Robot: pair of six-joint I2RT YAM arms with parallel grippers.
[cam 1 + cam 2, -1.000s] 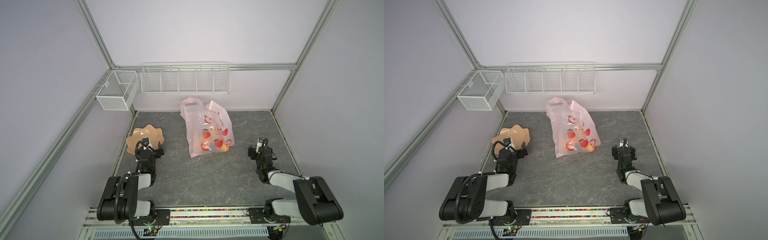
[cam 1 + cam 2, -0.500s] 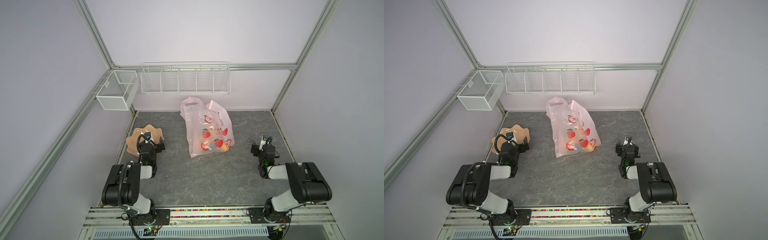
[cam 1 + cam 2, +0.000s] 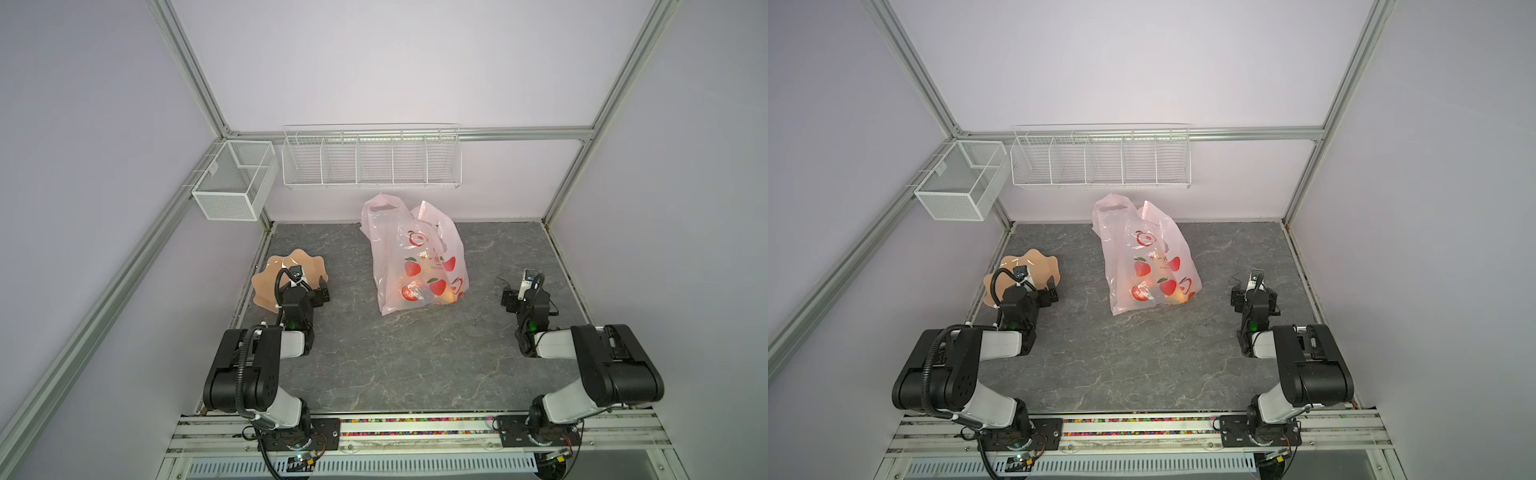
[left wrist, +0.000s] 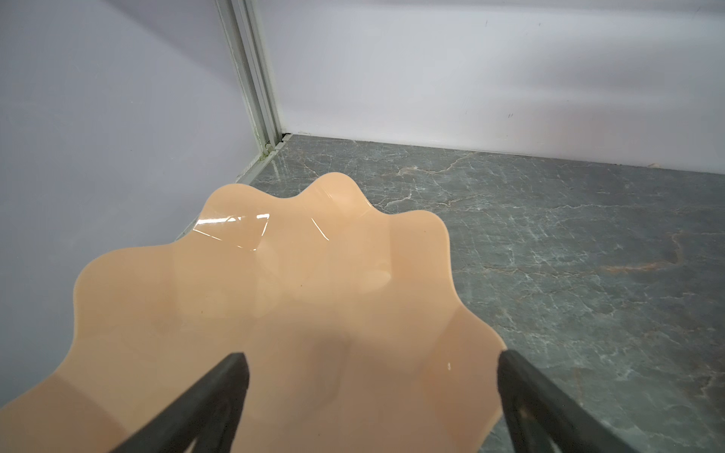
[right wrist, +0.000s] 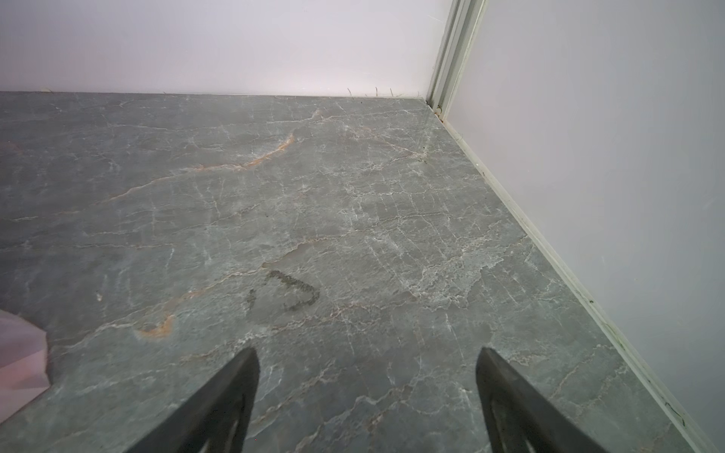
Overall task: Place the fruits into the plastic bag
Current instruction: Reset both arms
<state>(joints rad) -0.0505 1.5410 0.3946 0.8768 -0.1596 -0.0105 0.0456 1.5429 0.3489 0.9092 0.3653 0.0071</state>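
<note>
The left gripper hangs with its black jaws spread wide and empty over the near rim of the glossy peach-coloured wavy-edged dish. The right gripper is likewise spread, holding nothing, above the grey marbled tabletop. Between the two, further out, lies the translucent pale pink printed plastic bag, with small toy fruits dimly visible through its lower end

1. Both top views hang high over the front rail, angled down toward the back wall, sharing the whole table and plastic bag.
2. Left wrist view: low and close, looking past the left gripper over the peach dish into the left rear corner.
3. Right wrist view: equally low, facing the right rear corner; an edge of the plastic bag sneaks in.
</note>
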